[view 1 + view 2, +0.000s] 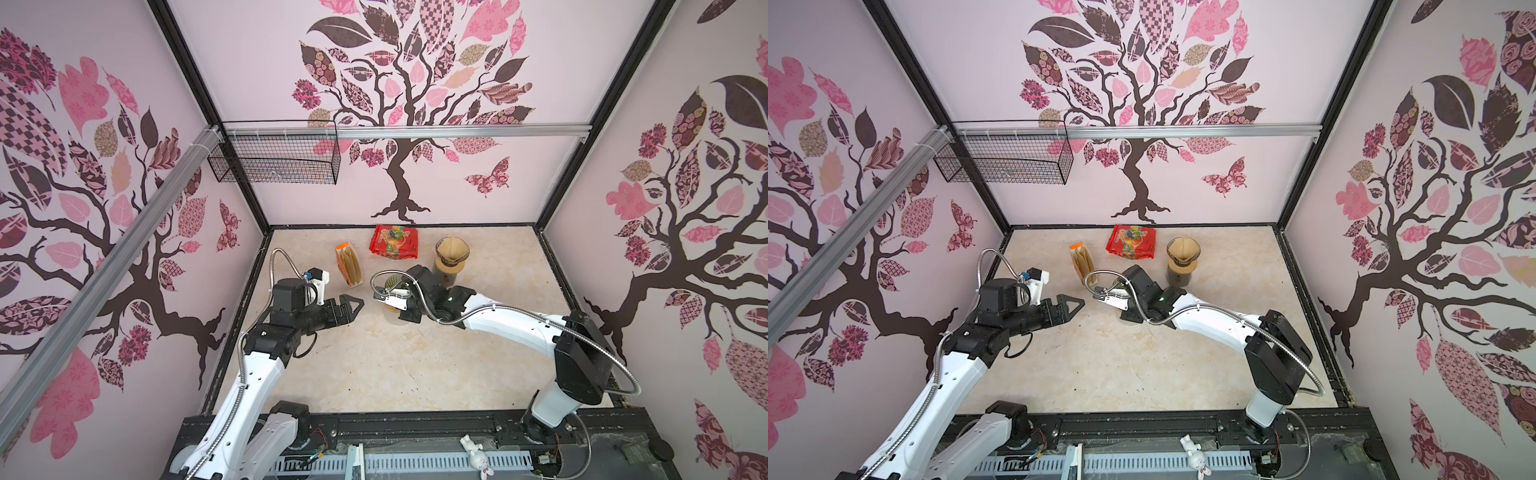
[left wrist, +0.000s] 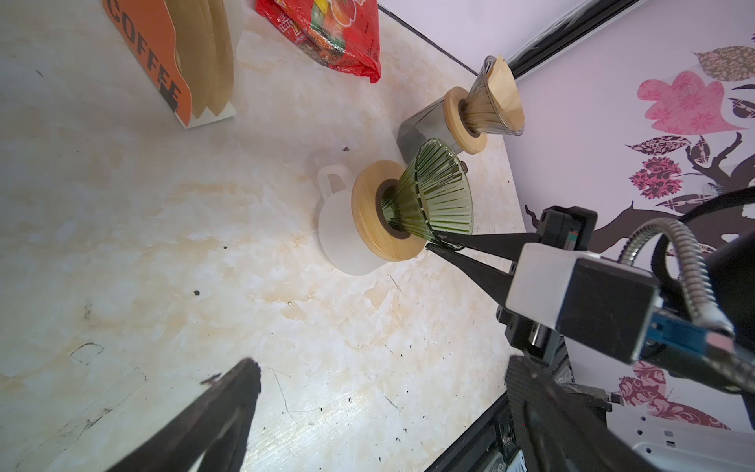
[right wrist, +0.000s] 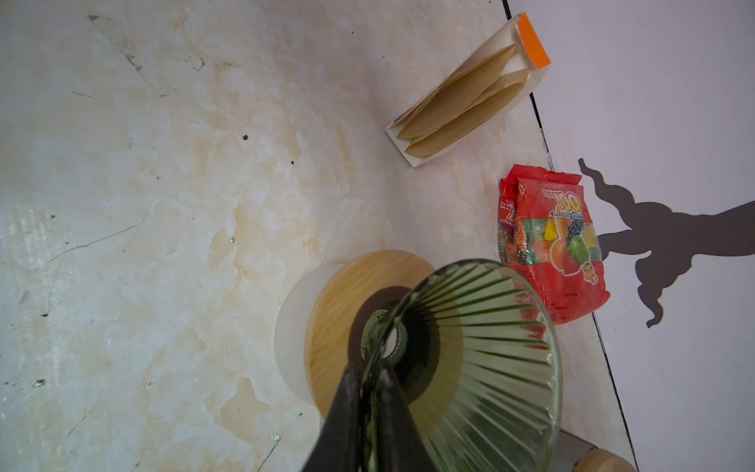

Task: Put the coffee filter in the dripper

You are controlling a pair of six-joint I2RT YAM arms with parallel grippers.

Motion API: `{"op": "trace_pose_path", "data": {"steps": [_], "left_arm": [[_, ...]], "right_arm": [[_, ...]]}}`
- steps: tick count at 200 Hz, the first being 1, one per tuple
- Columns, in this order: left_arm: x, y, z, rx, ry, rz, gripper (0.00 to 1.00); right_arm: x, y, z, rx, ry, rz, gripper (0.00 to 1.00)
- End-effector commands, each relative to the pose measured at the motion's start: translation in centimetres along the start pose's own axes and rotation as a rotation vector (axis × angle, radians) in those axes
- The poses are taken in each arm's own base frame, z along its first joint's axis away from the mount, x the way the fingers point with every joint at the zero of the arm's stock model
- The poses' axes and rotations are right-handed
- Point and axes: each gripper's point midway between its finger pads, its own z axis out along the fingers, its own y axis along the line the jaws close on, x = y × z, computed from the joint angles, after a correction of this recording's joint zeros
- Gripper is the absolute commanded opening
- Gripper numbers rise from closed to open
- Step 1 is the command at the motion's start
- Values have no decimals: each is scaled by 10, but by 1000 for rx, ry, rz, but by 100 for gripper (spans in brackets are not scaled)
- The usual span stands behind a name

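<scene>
Dripper point(image 2: 441, 196) rim pinched, right claw point(image 2: 439, 245) — left claw point(image 1: 352, 306) agape, apart.

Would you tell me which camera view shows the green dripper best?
The left wrist view: the whole green dripper shows side-on, with the right gripper pinching its rim. The right wrist view looks into its empty cone but crops it. In a top view the right arm hides most of it.
</scene>
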Motion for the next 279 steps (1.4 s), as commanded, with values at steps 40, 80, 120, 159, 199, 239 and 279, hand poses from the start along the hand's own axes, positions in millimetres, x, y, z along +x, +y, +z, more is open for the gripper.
{"op": "trace_pose_path", "data": {"steps": [40,80,120,159,199,239,279], "left_arm": [[2,5,1,-7,-12,9,97],[1,4,0,-6,-13,11,97],[2,5,1,-10,-12,9,97],[1,6,0,-16,-15,11,97],[1,7,0,-25,-18,9,97],[1,8,-1,-32,-21,9,97],[0,10,-2,-45,-25,8,97]], "right_arm": [[-11,-2,0,-12,-18,-12,18],[-13,-3,0,-12,-19,-14,21],[-16,-8,-1,4,-23,-18,23],[-23,-11,-5,9,-39,-19,28],[-31,-15,-14,17,-71,-12,28],[-43,-20,-31,24,-133,10,31],[-54,-29,-54,30,-220,60,33]]}}
